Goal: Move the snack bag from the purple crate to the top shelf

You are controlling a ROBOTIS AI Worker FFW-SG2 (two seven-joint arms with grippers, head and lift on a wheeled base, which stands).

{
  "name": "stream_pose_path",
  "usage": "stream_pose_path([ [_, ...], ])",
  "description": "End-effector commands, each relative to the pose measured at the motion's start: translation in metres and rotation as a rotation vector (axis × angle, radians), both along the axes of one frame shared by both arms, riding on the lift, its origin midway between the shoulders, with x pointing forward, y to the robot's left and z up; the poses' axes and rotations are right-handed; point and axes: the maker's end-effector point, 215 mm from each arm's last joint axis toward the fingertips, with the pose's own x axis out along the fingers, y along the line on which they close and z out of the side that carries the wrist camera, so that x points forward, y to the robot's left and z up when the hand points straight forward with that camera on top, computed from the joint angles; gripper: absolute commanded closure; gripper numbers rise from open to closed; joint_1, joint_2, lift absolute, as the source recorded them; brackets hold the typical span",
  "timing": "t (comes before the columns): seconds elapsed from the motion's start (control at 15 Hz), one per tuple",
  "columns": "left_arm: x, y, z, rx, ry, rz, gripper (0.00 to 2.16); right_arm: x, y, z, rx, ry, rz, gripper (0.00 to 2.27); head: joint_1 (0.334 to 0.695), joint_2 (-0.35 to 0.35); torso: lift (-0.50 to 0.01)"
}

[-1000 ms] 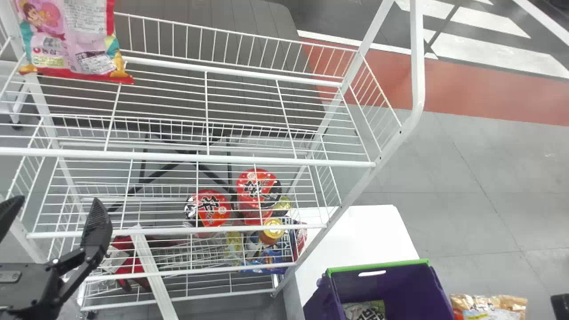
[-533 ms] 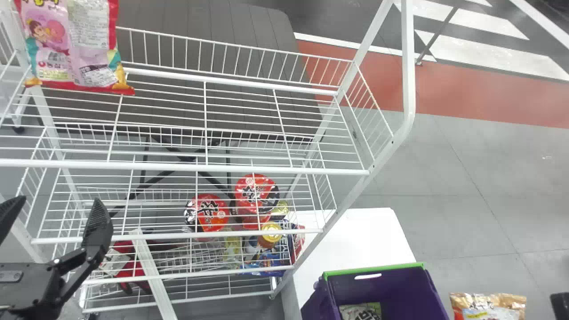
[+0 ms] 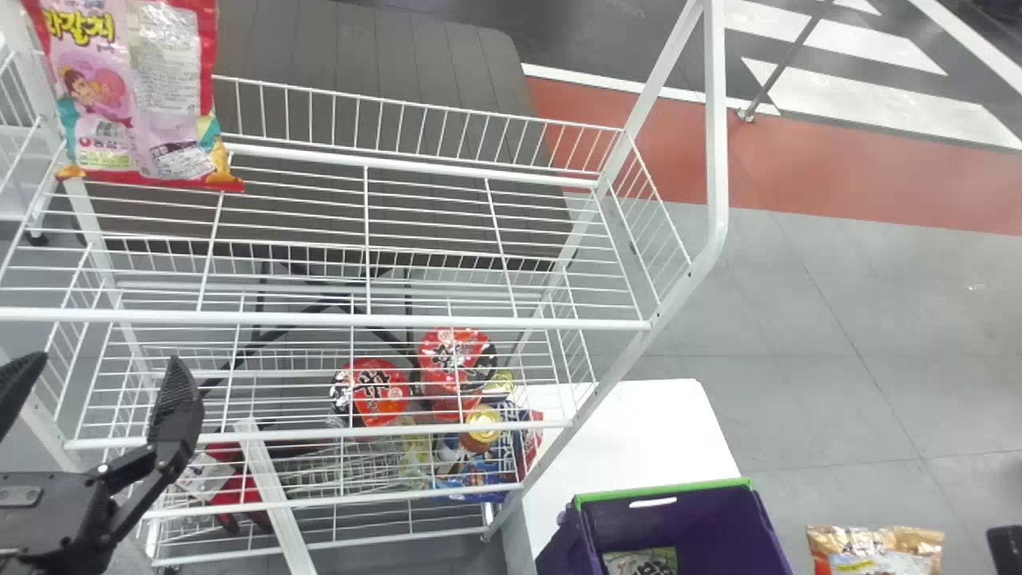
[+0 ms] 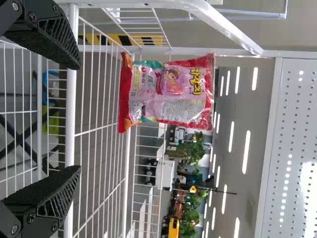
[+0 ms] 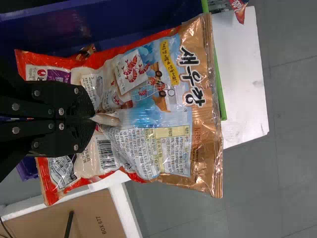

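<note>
- Two grippers are observed. The right gripper (image 5: 94, 119) is clamped on the snack bag (image 3: 874, 553), its fingers together on the lower middle of the pack, gold end pointing away from them.
- Snack bag location: four o'clock in the head view, at about three o'clock from the purple crate (image 3: 762, 527), with a gap between the two in that view.
- Crate: five o'clock, green-rimmed, beside a white table (image 3: 639, 423); one pack (image 3: 639, 562) lies inside.
- Left gripper (image 3: 104, 363): between eight and nine o'clock, in front of the rack, fingers well apart.
- Top shelf (image 3: 439, 321): white wire. A pink bag (image 3: 136, 96) stands upright there at ten o'clock, near the back rail.
- Lower in the rack, toward seven o'clock: two red-lidded cups (image 3: 455, 359), close together, and a jar (image 3: 481, 427) with a yellow lid.
</note>
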Motion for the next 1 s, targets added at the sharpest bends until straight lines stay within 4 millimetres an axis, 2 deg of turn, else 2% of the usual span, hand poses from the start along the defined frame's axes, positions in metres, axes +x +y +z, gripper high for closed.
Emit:
stream_pose_path([
  [0.0,-0.0002,0.0001,-0.0006,0.000,0.001,0.000,0.10,0.0000,0.0006,0.0000,0.001,0.000,-0.001,2.07,0.695,-0.350,-0.043],
  [0.93,0.0014,-0.0041,-0.0033,0.002,0.003,-0.005,0.10,0.0033,0.0027,0.0011,0.009,-0.015,0.000,2.07,0.695,-0.350,0.009],
])
